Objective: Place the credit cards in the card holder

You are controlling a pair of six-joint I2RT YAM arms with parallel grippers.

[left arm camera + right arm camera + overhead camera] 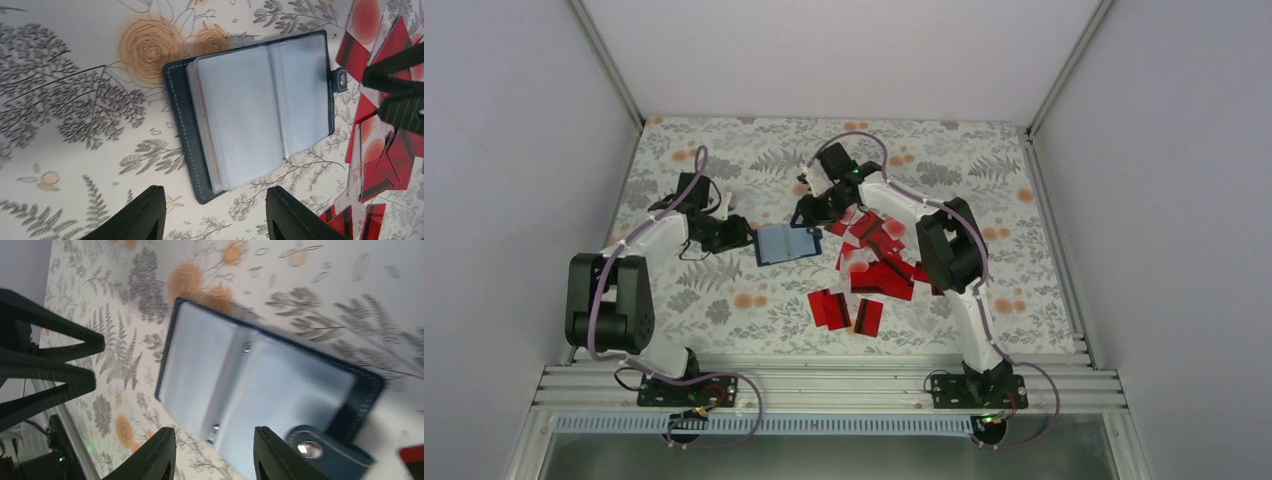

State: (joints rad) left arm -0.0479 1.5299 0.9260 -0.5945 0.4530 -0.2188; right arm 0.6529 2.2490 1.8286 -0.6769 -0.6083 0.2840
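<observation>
Card holder (pixel 784 243) lies open and flat mid-table on the floral cloth (pixel 724 300), clear plastic sleeves facing up, navy cover edge showing around them (pixel 176 115), snap tab (pixel 341 80) sticking out on the side toward the cards. Credit cards (pixel 879 272) are all loose on the cloth, a red overlapping heap just right of the holder, some with dark stripes; three more cards (pixel 829 308) lie a bit apart toward the near edge. No card seen in the sleeves. Left gripper (pixel 746 236) is at the holder's left edge, fingers (pixel 150 215) spread, nothing between them, holder's near corner just ahead of the tips. Right gripper (pixel 802 212) is low over the holder's far right corner, beside the heap; its fingers (pixel 275 455) are apart too, pinching nothing, tab (pixel 320 450) just by one tip. Contact with the holder: none for either.
</observation>
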